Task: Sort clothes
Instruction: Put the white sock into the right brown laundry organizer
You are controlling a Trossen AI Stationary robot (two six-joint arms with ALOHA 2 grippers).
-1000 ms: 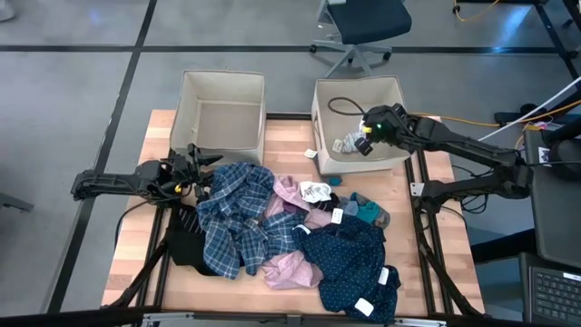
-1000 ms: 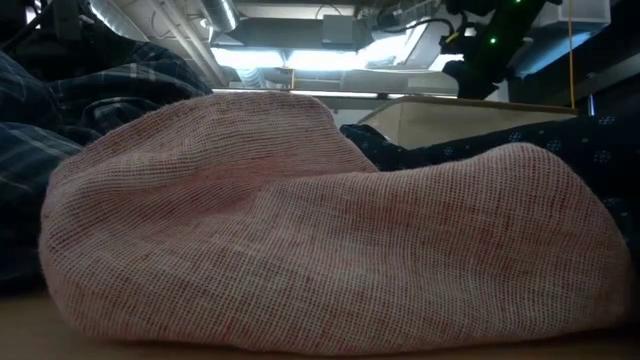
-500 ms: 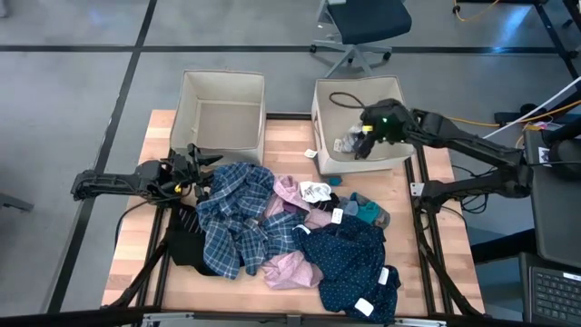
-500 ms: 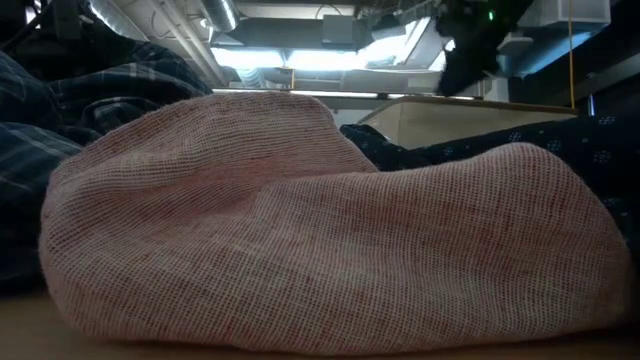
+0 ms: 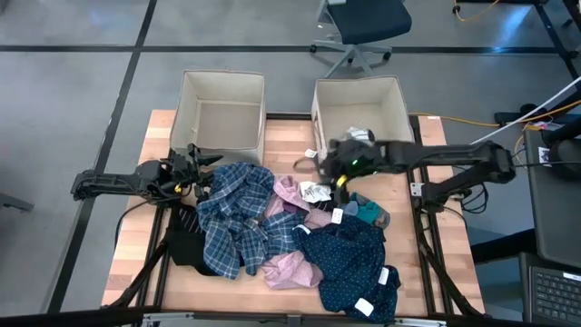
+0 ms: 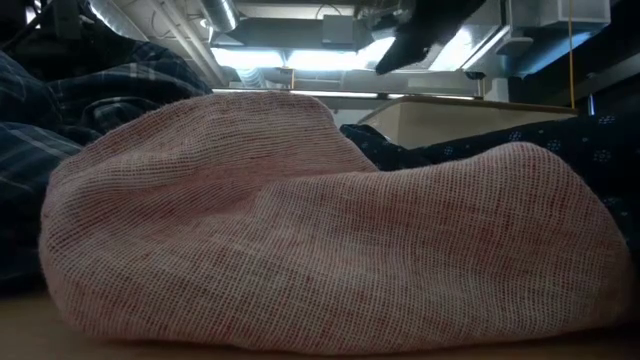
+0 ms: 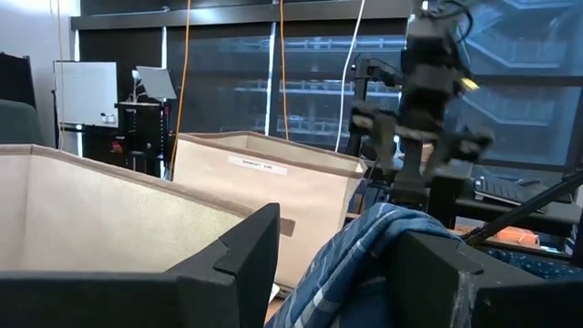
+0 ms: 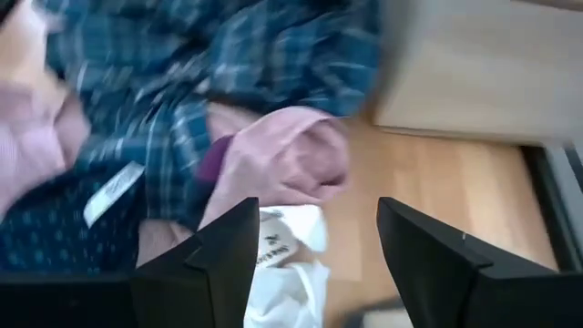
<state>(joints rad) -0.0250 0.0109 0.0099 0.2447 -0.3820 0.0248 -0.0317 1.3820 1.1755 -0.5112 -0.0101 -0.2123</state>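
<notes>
Now the right gripper [image 5: 334, 168] hangs over the surface [image 5: 427, 195], fingers spread, holding nothing, above a small white garment [image 5: 315, 192] near the right beige bin [image 5: 359, 91]. Most clothes lie in one heap: blue plaid shirt [image 5: 234, 213], pink garment [image 5: 292, 269], navy dotted piece [image 5: 349, 259]. The left gripper [image 5: 201, 168] waits at the shirt's edge, fingers spread around a fold of it

Two dark, slender jointed arms. Left gripper [image 7: 332, 273]: two broad, matte black, angular fingers. Right gripper [image 8: 314, 260]: matching black wedge-shaped fingers; a small green light glows near its wrist.
</notes>
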